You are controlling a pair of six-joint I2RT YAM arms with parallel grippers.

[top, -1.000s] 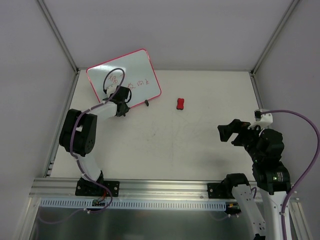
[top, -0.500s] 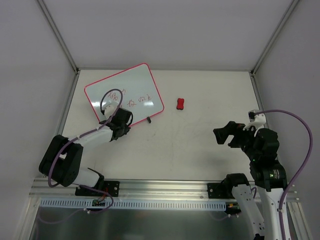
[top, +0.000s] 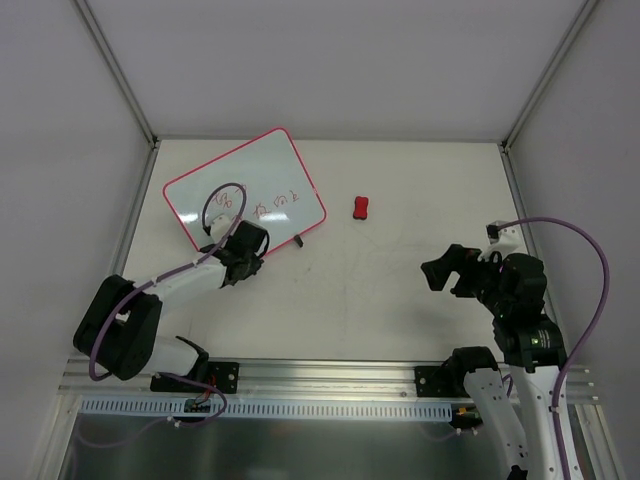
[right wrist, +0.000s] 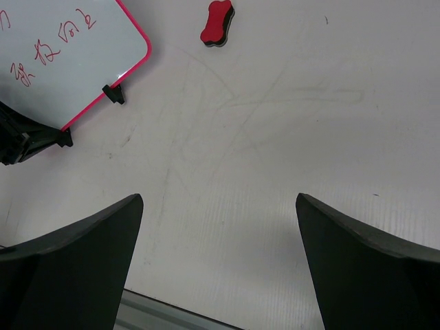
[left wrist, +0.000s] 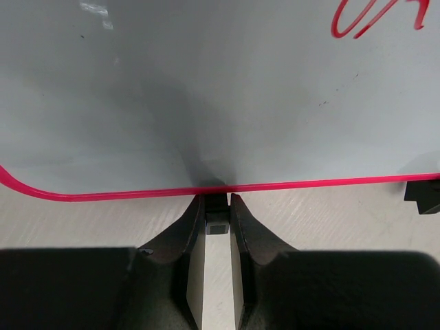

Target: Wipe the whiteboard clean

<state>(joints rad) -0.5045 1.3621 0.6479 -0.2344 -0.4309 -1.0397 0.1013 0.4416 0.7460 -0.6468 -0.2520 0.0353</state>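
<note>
The whiteboard [top: 245,188], white with a pink-red frame and red handwriting, lies tilted at the table's back left. My left gripper [top: 243,250] is at its near edge. In the left wrist view the gripper [left wrist: 217,214] is shut on one black stand foot [left wrist: 217,221] just below the board's frame [left wrist: 137,194]. The second foot [left wrist: 423,196] shows at the right. The board also shows in the right wrist view [right wrist: 69,55]. My right gripper [top: 440,270] is open and empty above bare table [right wrist: 220,227], well right of the board.
A small red bow-shaped eraser block [top: 361,208] lies on the table right of the board, also in the right wrist view [right wrist: 217,23]. Grey walls with metal posts close the back and sides. An aluminium rail [top: 330,375] runs along the near edge.
My left arm has drawn back, pulling the whiteboard nearer and turning it slightly. My right gripper has drifted a little left and nearer, still open.
</note>
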